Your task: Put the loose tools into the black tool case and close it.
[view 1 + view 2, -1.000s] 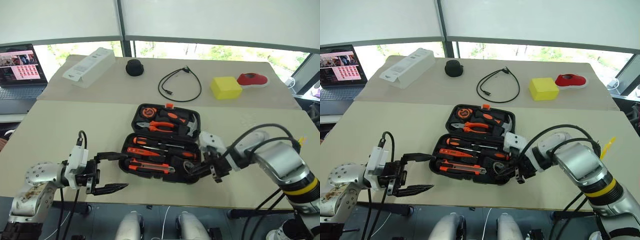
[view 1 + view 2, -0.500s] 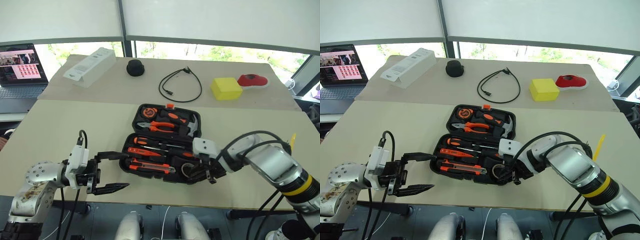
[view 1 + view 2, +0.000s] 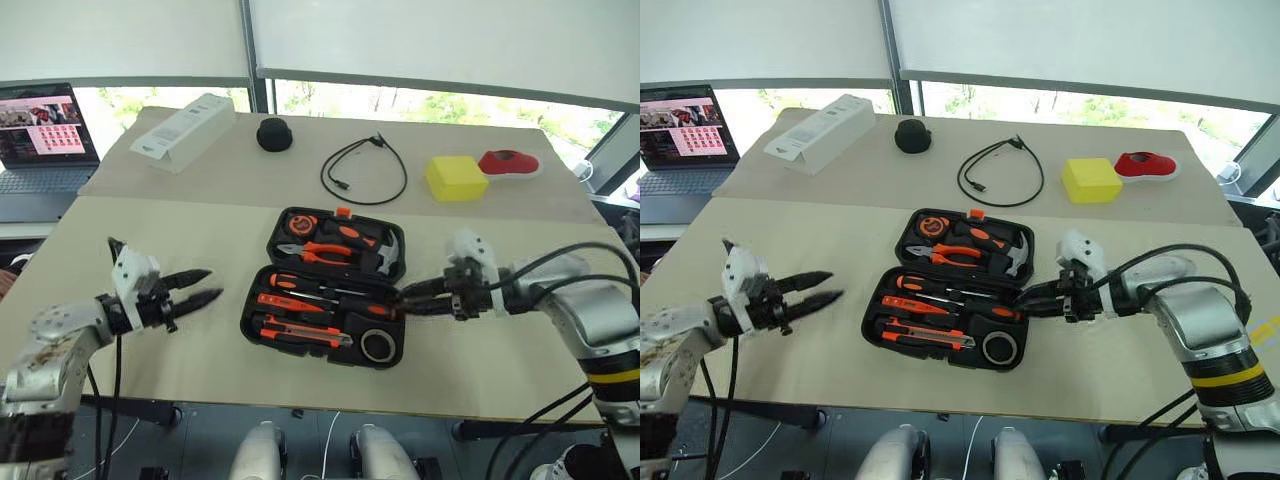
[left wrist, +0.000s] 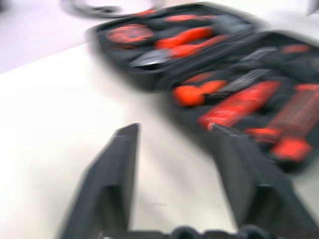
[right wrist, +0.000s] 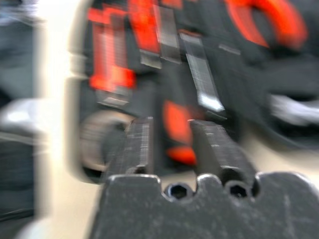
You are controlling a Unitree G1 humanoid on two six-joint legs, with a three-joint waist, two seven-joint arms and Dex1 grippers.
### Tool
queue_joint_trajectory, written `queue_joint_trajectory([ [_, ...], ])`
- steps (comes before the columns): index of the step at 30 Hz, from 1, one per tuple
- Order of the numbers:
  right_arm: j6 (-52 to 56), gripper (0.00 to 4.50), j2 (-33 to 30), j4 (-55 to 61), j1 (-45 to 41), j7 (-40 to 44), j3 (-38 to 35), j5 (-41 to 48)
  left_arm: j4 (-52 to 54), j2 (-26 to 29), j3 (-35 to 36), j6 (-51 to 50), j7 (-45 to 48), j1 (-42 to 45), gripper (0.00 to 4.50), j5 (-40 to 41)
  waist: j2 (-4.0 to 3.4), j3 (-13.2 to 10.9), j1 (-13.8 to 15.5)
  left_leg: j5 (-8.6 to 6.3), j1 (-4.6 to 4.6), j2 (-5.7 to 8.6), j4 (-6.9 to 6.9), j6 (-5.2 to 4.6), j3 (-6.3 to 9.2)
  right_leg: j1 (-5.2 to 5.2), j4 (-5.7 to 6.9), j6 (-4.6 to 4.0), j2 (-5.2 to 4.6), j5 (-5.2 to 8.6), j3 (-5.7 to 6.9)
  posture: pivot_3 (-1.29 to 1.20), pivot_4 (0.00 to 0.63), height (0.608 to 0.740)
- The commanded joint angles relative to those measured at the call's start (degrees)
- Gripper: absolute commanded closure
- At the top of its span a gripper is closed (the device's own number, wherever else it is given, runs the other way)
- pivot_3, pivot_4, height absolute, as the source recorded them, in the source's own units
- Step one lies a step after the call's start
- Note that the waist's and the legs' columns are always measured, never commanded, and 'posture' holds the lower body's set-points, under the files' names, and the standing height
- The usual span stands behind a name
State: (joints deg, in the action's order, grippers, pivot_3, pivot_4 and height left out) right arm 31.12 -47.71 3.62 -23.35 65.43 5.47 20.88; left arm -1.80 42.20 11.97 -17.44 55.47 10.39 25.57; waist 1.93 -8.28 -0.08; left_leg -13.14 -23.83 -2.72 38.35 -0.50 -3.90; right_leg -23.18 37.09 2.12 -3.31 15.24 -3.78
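The black tool case [image 3: 249, 327] lies open in the middle of the near table, lid half to the far side. Its near half holds two screwdrivers [image 3: 318, 290], the utility knife [image 3: 300, 331] and a dark tape roll [image 3: 377, 345] in the near right corner. My right gripper [image 3: 400, 297] reaches in from the right, tips over the case's right edge, fingers [image 5: 141, 144] a little apart with nothing between them. My left gripper [image 3: 203, 285] hovers over bare table left of the case, pointing at it, open and empty.
The lid holds pliers, a tape measure and a hammer [image 3: 385, 252]. On the far table are a white box [image 3: 183, 118], a round black object [image 3: 272, 133], a black cable [image 3: 365, 170], a yellow block [image 3: 455, 177] and a red object [image 3: 508, 160]. A laptop [image 3: 40, 135] stands far left.
The right gripper let go of the tape roll, now lying in the case's near right corner, and drew back to the right. The left gripper moved away from the case's near-left corner and narrowed.
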Motion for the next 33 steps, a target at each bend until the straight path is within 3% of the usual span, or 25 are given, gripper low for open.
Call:
queue_joint_trajectory([
  [1, -8.8, 4.48, 2.6, -3.7, 2.4, -8.0, -2.0, -5.9, -3.7, -2.9, -3.9, 0.0, -4.8, 4.8, 3.81, -4.5, 0.01, 0.0, 0.0, 0.0, -0.03, 0.0, 0.0, 0.0, -0.02, -0.02, 0.0, 0.0, 0.0, 0.0, 0.0, 0.0, 0.15, 0.74],
  [3, -10.0, 4.5, 3.8, -3.9, 4.2, -10.1, -1.2, -7.8, -5.2, -4.1, -6.5, -1.2, -4.7, 6.9, 4.44, -5.9, 0.01, 0.0, 0.0, 0.0, -0.05, 0.01, -0.01, 0.0, -0.1, -0.05, 0.01, 0.01, 0.01, -0.01, -0.02, 0.0, 0.15, 0.74],
  [14, -5.5, 4.5, 7.0, 0.8, 5.4, -11.0, 0.6, -7.7, -1.1, -4.5, -14.5, -4.3, 5.9, 7.7, 4.44, -4.8, 0.0, 0.0, -0.5, 0.01, -0.1, -0.01, -0.01, 0.01, -0.1, -0.08, 0.03, 0.01, 0.05, -0.01, -0.06, 0.0, 0.15, 0.74],
  [28, -1.3, 4.5, 4.7, 5.0, 8.1, -8.3, -0.9, -5.5, 8.7, -6.6, -14.4, -7.9, 4.7, 1.2, 4.44, -4.6, 0.01, 0.0, 0.1, 0.0, -0.12, 0.04, 0.03, 0.0, -0.07, -0.05, 0.0, 0.06, -0.01, -0.02, -0.05, 0.0, 0.15, 0.74],
  [33, 1.3, 4.5, 3.4, 4.8, 9.0, -8.7, -3.6, -5.0, 7.9, -5.3, -10.8, -9.1, 0.6, 0.2, 4.44, -6.6, 0.01, 0.0, 0.2, 0.0, -0.12, 0.04, 0.03, 0.0, -0.05, -0.05, -0.01, 0.06, -0.01, -0.02, -0.05, 0.0, 0.15, 0.74],
])
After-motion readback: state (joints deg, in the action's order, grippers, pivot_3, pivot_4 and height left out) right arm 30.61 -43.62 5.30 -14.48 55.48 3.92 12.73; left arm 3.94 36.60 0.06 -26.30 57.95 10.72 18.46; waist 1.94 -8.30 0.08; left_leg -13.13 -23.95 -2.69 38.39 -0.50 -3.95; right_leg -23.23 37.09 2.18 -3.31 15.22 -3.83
